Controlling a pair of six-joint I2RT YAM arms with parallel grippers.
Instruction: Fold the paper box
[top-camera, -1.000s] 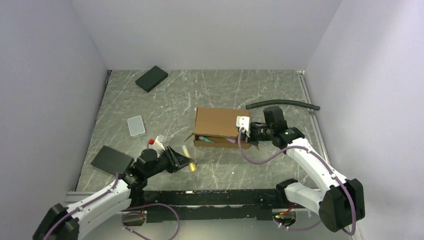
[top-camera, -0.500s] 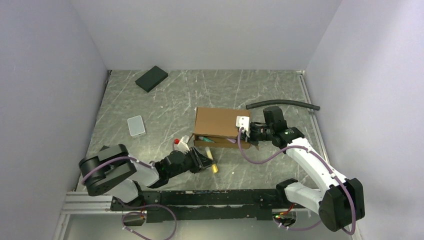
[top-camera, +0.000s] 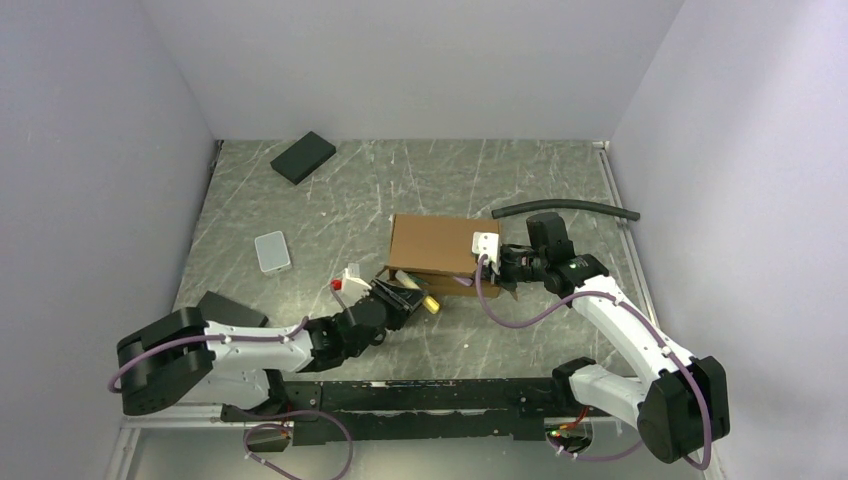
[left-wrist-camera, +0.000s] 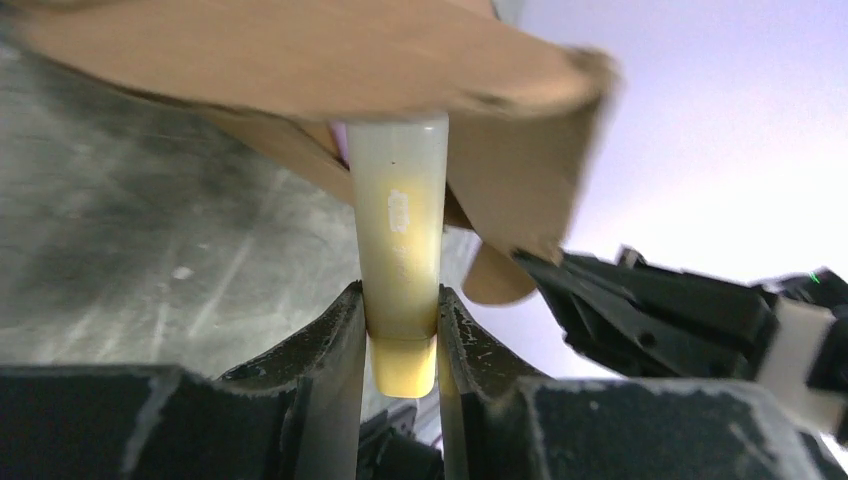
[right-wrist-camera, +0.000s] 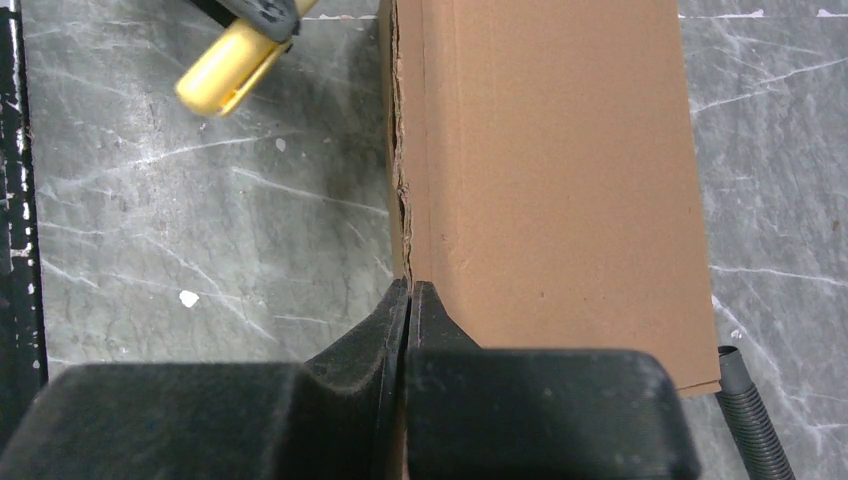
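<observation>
I keep my right claw (right-wrist-camera: 408, 300) pinched shut on the paper box (right-wrist-camera: 560, 180) wall, steadying it so my left claw (left-wrist-camera: 400, 330), clamping a yellow stick (left-wrist-camera: 398, 230), can put the stick inside.

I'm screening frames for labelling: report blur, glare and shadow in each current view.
Top external: even light, sharp, only soft shadows. Left wrist: brown corrugated cardboard box close and blurred, pale yellow tube sharper, wall behind washed pale. Right wrist: cardboard crisp, no glare.
</observation>
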